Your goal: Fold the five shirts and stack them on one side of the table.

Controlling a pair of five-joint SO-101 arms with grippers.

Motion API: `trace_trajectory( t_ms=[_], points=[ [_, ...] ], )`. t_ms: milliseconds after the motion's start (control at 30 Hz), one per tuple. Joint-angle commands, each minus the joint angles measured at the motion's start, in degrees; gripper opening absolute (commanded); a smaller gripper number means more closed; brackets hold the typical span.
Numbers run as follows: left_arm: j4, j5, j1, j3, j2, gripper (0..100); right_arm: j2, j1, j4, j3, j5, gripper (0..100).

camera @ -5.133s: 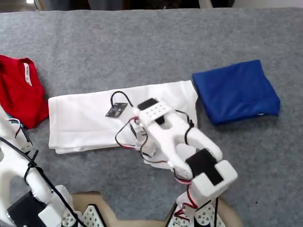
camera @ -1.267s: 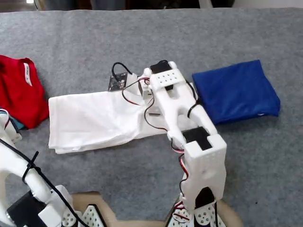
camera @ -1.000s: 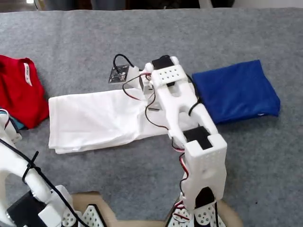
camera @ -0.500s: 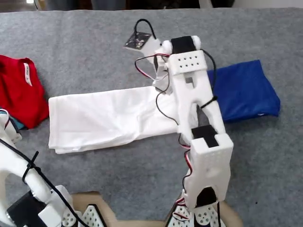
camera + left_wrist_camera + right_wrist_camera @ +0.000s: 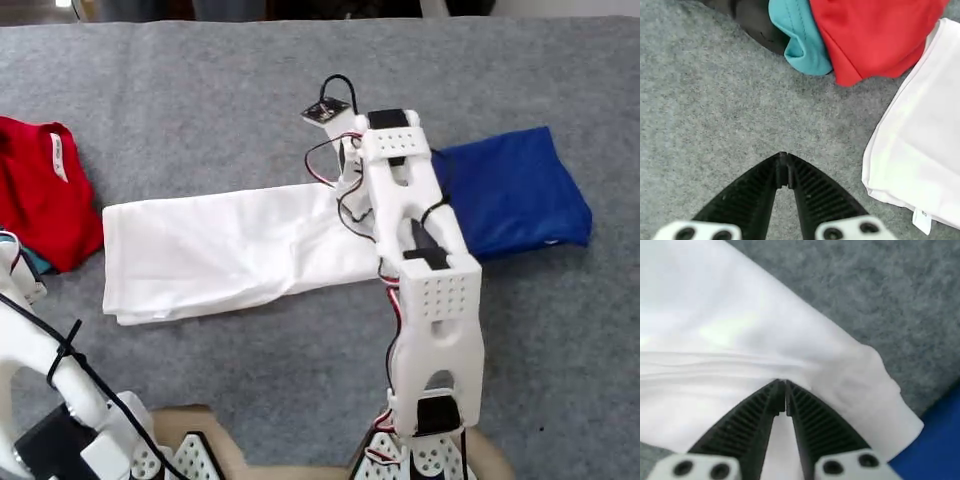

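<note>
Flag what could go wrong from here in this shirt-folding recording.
1. The right gripper is shut at the white shirt end, close beside the folded blue shirt. A sideways move might rumple that fold.
2. The white shirt's edge nearest the arm bases runs uneven, so the next fold may come out crooked.
3. Its other end lies right by the red shirt, which could get dragged along.

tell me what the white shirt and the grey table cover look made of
White shirt: probably soft cotton-like knit, matte; it lies in soft creases with a stitched hem. Table cover: seemingly felt or short-pile carpet, matte, with a fuzzy, speckled grey surface.
</note>
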Motion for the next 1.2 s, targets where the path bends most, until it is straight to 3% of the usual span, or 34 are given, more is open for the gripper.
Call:
trace_trajectory(
  t_ms=[0,300,433,533,667,767,867,1167],
  points=[
    [-0.09,-0.35,0.57,-0.31,-1.58,3,-0.40,0.62,3.43,-4.44,-0.44,1.4],
    [-0.09,-0.35,0.57,-0.48,-1.58,3,-6.46,0.18,17.93,-18.15,-0.70,1.4],
    [-0.09,-0.44,0.57,-0.75,-1.58,3,-11.30,-2.73,18.55,-14.11,-4.13,1.4],
    [0.00,-0.53,0.57,-0.84,-1.58,3,-15.34,-9.32,18.46,-6.02,-4.92,1.4],
    [0.18,-0.53,0.57,-0.57,-1.58,3,-16.22,-17.41,10.64,6.64,-5.54,1.4],
    [0.18,-0.62,0.57,-0.75,-1.58,3,-14.29,-18.20,-0.79,14.64,-7.65,1.4],
    [0.18,-0.62,0.57,-0.84,-1.58,3,-11.91,-18.73,-5.89,19.12,-8.09,1.4],
    [0.26,-0.62,0.48,-0.84,-1.58,3,-17.71,-18.81,-4.13,19.56,-7.82,1.4]
  ],
)
